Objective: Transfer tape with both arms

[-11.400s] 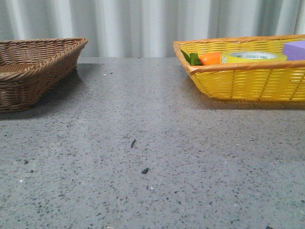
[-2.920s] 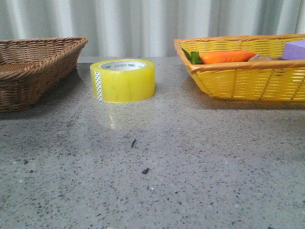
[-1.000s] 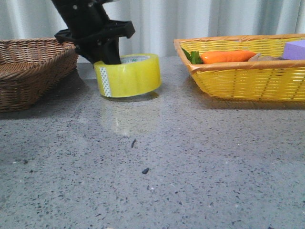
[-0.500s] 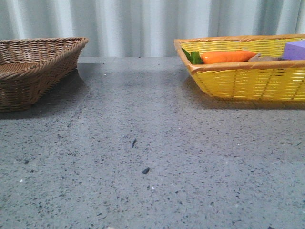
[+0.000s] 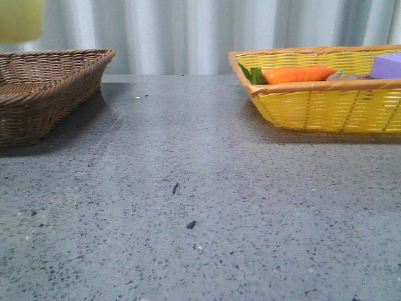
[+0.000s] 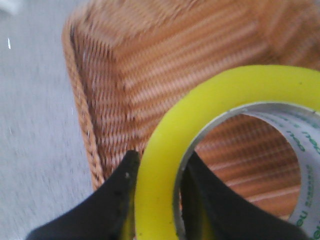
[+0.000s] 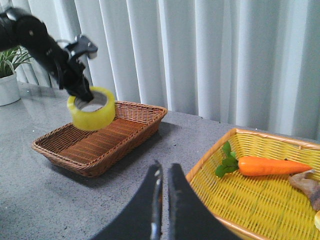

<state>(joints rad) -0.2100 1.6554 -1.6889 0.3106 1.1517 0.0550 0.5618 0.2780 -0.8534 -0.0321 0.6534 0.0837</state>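
My left gripper (image 6: 159,172) is shut on the wall of the yellow tape (image 6: 200,110), one finger outside and one inside the white core with green print. It holds the roll in the air above the brown wicker basket (image 6: 150,55). The right wrist view shows the tape (image 7: 92,116) hanging from the left gripper (image 7: 82,92) over that basket (image 7: 100,142). In the front view only a blurred yellow piece of the tape (image 5: 19,19) shows at the top left corner, above the brown basket (image 5: 44,88). My right gripper (image 7: 164,172) is shut and empty, high above the table.
A yellow wicker basket (image 5: 326,106) at the right holds an orange carrot (image 5: 297,74) with green leaves and a purple block (image 5: 388,64). White curtains hang behind the grey speckled table (image 5: 200,207). A potted plant (image 7: 9,75) stands far off in the right wrist view.
The left gripper lifted the tape off the table and carried it up and left; half a second ago it was out of the front view, now its edge shows above the brown basket.
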